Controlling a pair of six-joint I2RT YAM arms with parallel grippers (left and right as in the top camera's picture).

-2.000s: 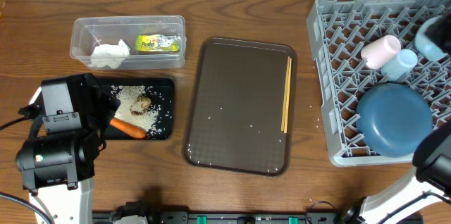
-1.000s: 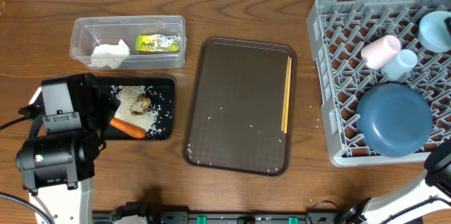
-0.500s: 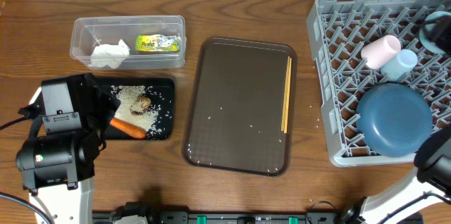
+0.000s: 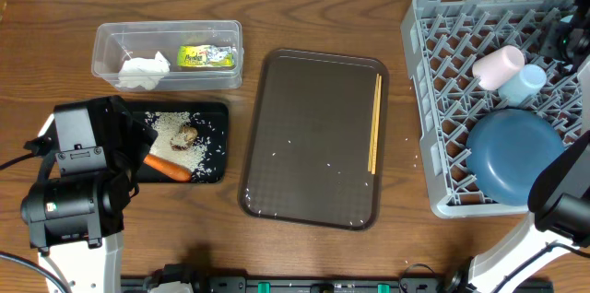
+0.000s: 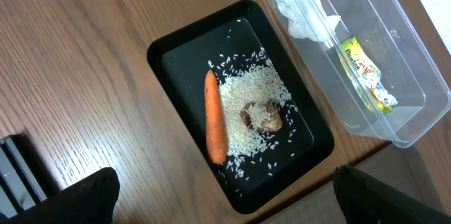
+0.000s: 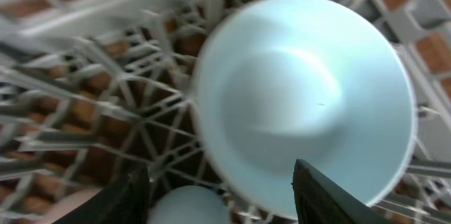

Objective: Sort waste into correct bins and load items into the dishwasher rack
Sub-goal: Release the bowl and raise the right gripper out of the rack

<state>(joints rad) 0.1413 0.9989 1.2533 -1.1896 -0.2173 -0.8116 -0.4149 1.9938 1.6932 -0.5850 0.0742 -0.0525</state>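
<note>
The clear tub (image 4: 167, 52) holds a white tissue (image 4: 141, 70) and a green-yellow wrapper (image 4: 206, 56). In the black tray (image 5: 176, 55) lie the carrot (image 5: 215, 117), rice (image 5: 246, 101) and a brown lump (image 5: 262, 117). My left gripper (image 5: 236, 199) hangs open above the tray's near corner. Chopsticks (image 4: 374, 123) lie on the brown serving tray (image 4: 313, 136). The rack (image 4: 433, 99) holds the blue plate (image 4: 513, 157), a pink cup (image 4: 498, 65) and a pale-blue cup (image 4: 527, 82). The pale-blue bowl (image 6: 303, 104) rests open side up on the pegs, with my right gripper (image 6: 225, 199) open just above it.
Stray rice grains dot the serving tray. The left arm's base (image 4: 69, 210) stands at the table's front left. The right arm (image 4: 562, 196) rises past the rack's front right corner. Bare wood (image 4: 406, 192) separates the serving tray from the rack.
My right gripper's jaws have spread apart, and it now covers the bowl at the rack's far right in the overhead view. The left arm has not moved.
</note>
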